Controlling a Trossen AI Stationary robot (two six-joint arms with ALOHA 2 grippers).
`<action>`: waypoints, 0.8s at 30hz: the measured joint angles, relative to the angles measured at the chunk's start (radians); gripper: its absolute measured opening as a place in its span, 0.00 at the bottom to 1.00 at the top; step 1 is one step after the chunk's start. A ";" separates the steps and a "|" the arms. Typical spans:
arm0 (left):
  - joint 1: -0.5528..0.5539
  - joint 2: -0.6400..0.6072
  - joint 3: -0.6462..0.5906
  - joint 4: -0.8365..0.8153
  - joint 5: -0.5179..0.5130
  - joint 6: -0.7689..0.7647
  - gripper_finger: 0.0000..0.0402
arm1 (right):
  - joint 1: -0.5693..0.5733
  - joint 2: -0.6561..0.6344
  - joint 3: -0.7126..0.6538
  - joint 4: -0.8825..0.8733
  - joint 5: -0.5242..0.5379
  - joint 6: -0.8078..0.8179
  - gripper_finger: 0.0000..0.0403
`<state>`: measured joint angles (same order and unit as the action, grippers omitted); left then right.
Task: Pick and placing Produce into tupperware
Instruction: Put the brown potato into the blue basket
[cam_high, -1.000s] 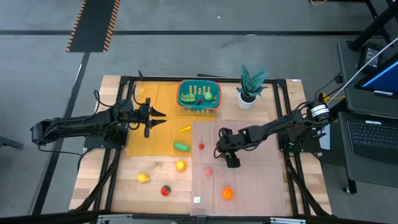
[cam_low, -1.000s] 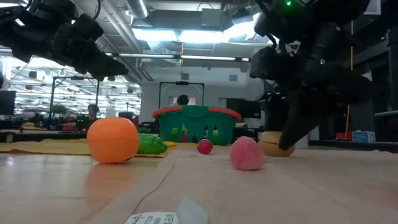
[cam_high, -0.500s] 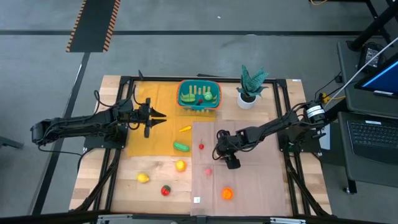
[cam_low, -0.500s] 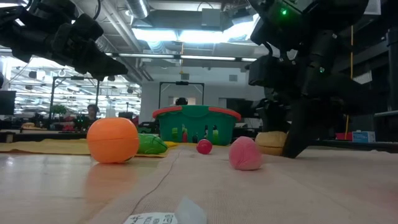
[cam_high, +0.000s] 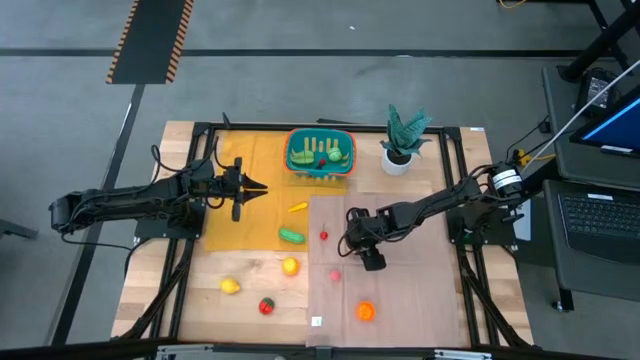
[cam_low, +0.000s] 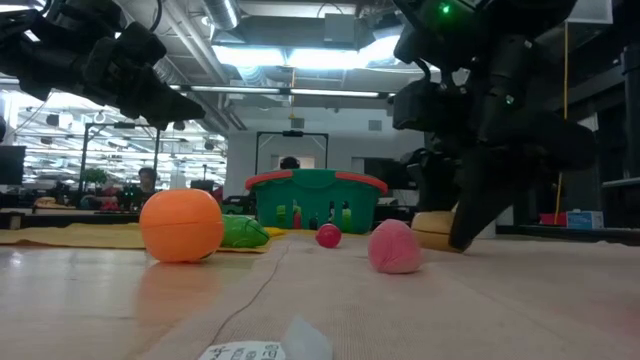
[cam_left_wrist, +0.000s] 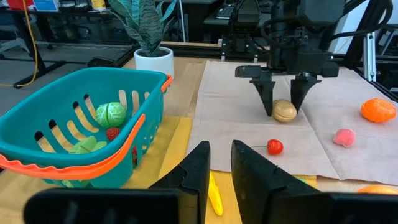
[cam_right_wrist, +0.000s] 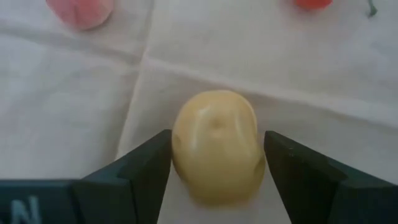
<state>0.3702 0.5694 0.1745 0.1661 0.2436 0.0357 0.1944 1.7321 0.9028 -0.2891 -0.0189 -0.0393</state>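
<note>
The right claw (cam_left_wrist: 285, 107) stands low over the pale sheet on the bench (cam_high: 500, 310), its fingers spread on either side of a tan potato (cam_right_wrist: 216, 144) without clearly gripping it. The left claw (cam_high: 256, 188), fingers nearly pressed together and holding nothing, hovers beside the teal basket (cam_high: 320, 152), which holds green produce.

The teal basket (cam_high: 320, 153) with its orange-red rim sits upright at the table's far edge, mid-way along, with some green produce (cam_left_wrist: 111, 114) already inside. The rest is scattered mid-table: yellow banana (cam_high: 297, 208), green cucumber (cam_high: 291, 236), tiny red cherry (cam_high: 324, 235), pink peach (cam_high: 335, 274), tan potato (cam_left_wrist: 284, 111), and an orange (cam_high: 366, 311) nearer the front edge.
</note>
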 joint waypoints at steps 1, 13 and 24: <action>0.000 0.000 0.000 0.000 0.000 0.000 0.14 | 0.000 0.000 0.000 -0.004 0.000 -0.001 0.63; 0.000 0.000 0.000 0.000 0.000 0.000 0.08 | -0.002 0.000 0.000 -0.001 0.000 0.002 0.63; 0.000 0.000 0.000 0.000 0.000 0.000 0.03 | -0.002 0.000 -0.001 0.004 -0.001 -0.012 0.55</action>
<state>0.3702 0.5694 0.1745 0.1658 0.2439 0.0360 0.1925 1.7325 0.9020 -0.2854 -0.0196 -0.0515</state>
